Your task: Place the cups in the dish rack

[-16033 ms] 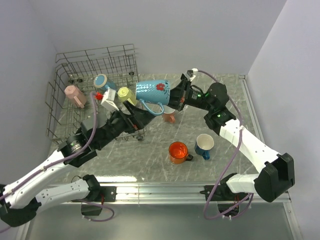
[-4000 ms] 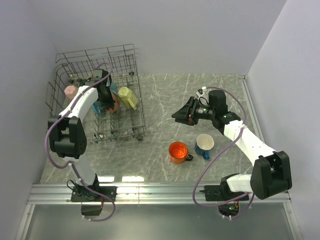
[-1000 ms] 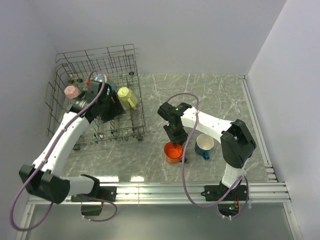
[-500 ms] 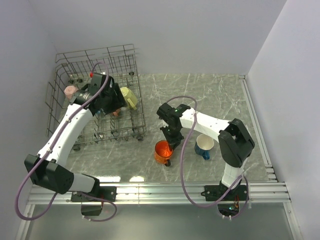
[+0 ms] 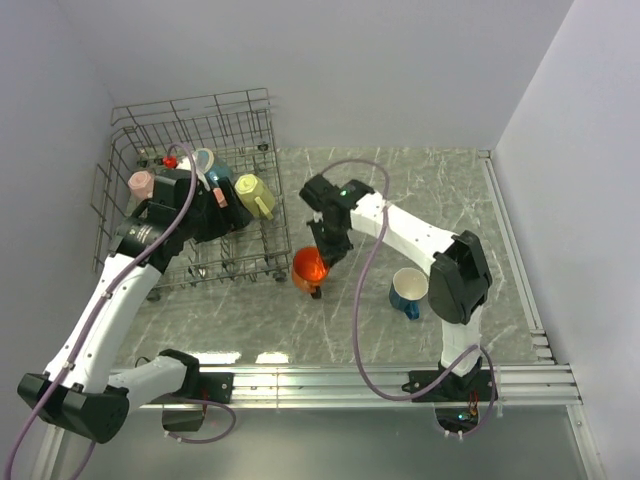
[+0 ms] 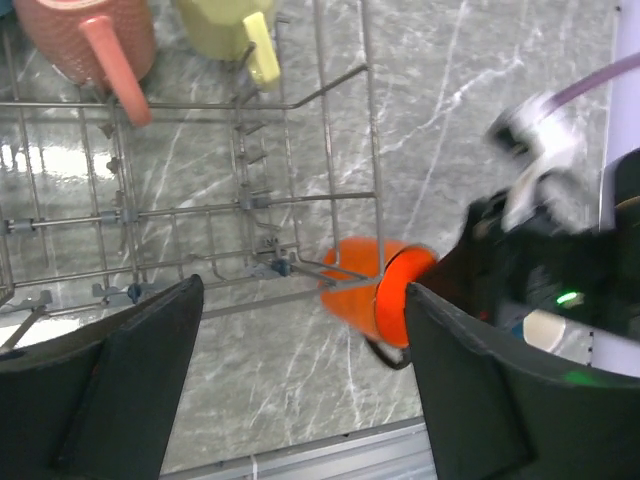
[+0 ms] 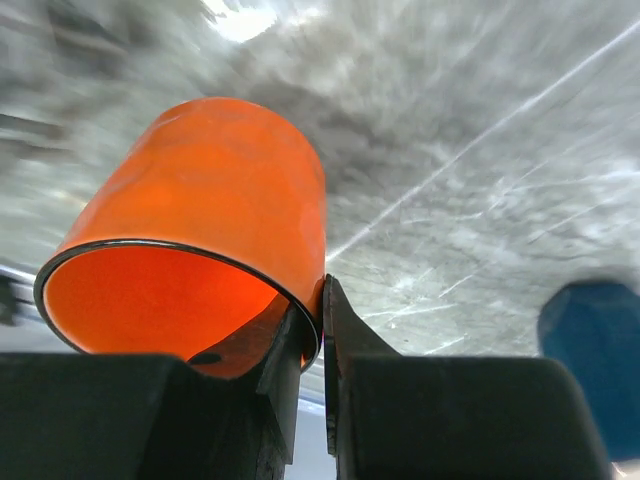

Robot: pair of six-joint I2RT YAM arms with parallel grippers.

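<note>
Orange mug [image 7: 195, 225]: glossy, bright orange inside and out, with a thin dark line round the rim. A small dark handle shows under it in the top view.
Pose: roughly upright, with the mouth facing up toward the right hand and the base toward the surface.
Place: outside the rack [image 5: 118, 215], just beside its near right corner and over the surface [image 5: 440, 190]. Whether it hangs clear of the surface or brushes it cannot be told.
Right hand [image 7: 312, 322]: narrow, pinching the orange mug's wall at the rim, one finger inside the mouth and the other outside.
Dark blue mug [image 5: 408, 291]: upright on the surface, pale inside, with its handle toward the near edge. It stands to the right of the orange mug and apart from it.
Rack: a grey wire basket with upright prongs and tall wire sides, at the left of the surface against the wall.
Pale yellow mug [image 5: 253, 195]: in the rack by its right side, lying tilted, handle out.
Salmon mug [image 6: 85, 35]: in the rack next to the yellow one, with a dimpled wall and a straight handle.
Light blue mug [image 5: 203, 160]: farther back in the rack, its pale mouth showing.
Pale pink mug [image 5: 140, 184]: at the rack's left side.
Left hand [image 6: 300, 292]: above the rack, fingers spread wide, holding nothing.
Surface: grey stone pattern with white veins.
</note>
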